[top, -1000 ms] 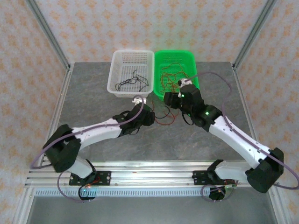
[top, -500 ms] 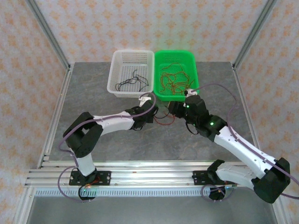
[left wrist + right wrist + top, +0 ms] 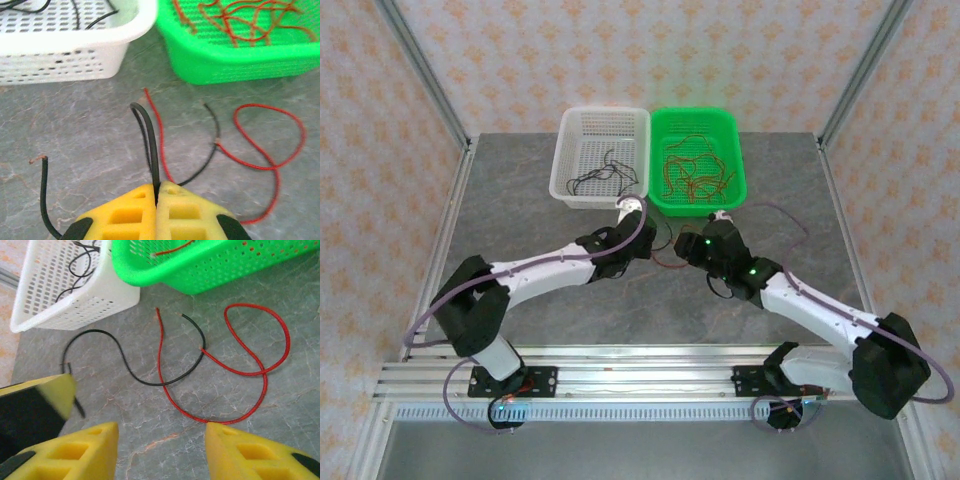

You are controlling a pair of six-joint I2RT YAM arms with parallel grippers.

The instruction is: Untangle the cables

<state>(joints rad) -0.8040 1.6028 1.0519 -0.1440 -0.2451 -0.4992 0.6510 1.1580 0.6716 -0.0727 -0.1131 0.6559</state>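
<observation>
Black cable (image 3: 153, 155), pinched by the left jaws, runs forward across the red cable (image 3: 264, 374) lying before the spread right jaws.

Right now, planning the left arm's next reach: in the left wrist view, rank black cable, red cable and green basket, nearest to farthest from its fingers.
1. Black cable, pinched between the left fingers.
2. Red cable, on the table, just ahead and right.
3. Green basket, beyond both, upper right.

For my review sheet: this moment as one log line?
left gripper: shut on black cable | right gripper: open, over red cable | cables crossed on table
</observation>
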